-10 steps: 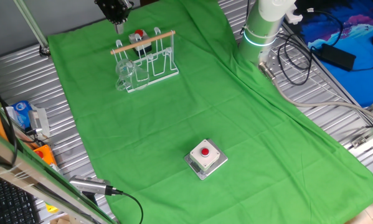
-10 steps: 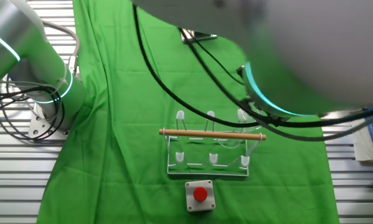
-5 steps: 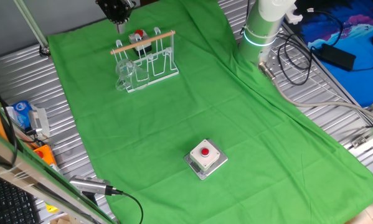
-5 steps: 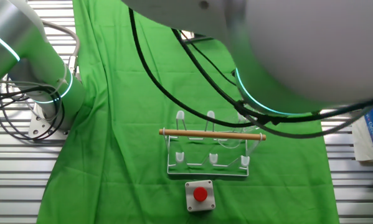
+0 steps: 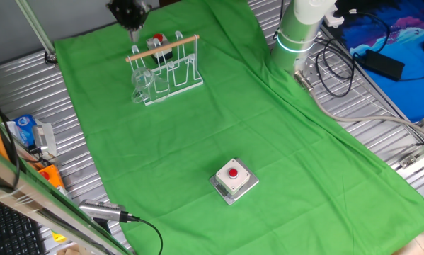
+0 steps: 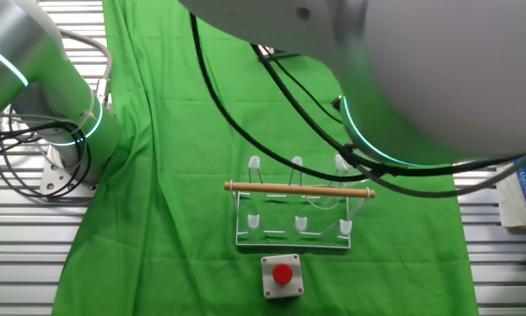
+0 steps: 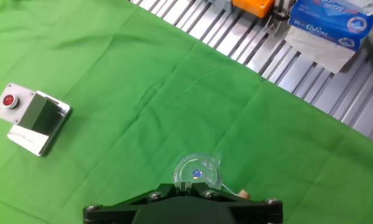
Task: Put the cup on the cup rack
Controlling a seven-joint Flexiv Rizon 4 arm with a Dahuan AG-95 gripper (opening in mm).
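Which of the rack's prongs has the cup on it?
The end prongs of the small white wire rack on the side toward the blue tissue pack. The small transparent handled cup sits there, and the other prongs are bare.

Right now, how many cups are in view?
1. The cup sits on the end of the rack nearest the tissue pack; the hand view shows it from above. Its glass is faint, so others could go unseen.
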